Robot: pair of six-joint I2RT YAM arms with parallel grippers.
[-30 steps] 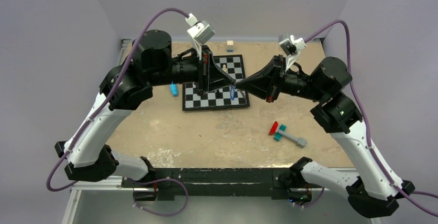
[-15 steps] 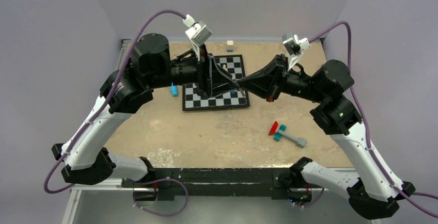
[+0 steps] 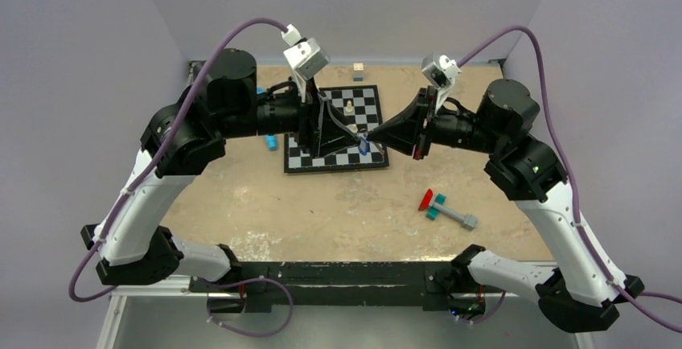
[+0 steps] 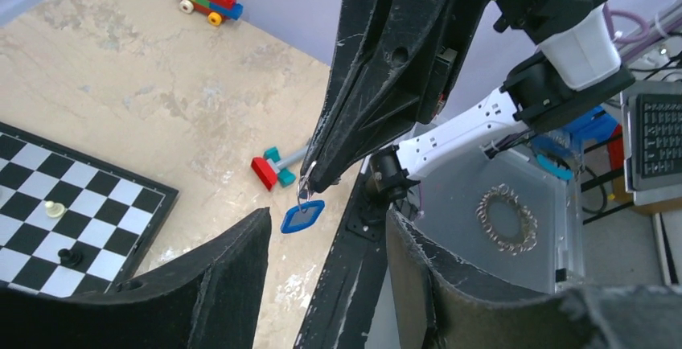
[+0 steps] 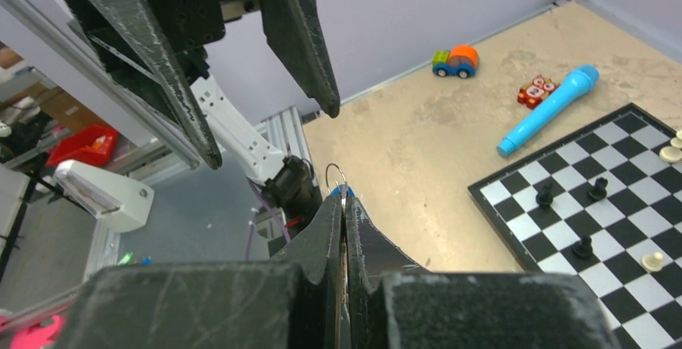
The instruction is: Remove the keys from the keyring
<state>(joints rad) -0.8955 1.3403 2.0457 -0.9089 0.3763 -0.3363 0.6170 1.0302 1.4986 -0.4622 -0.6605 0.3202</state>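
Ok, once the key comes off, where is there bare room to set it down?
Best: the bare tan table between the chessboard and the near rail, left of the red-teal-grey toy. A smaller gap lies between the board and that toy. Crowded: above the board, where the left claw and right claw meet, and beside the blue cylinder.
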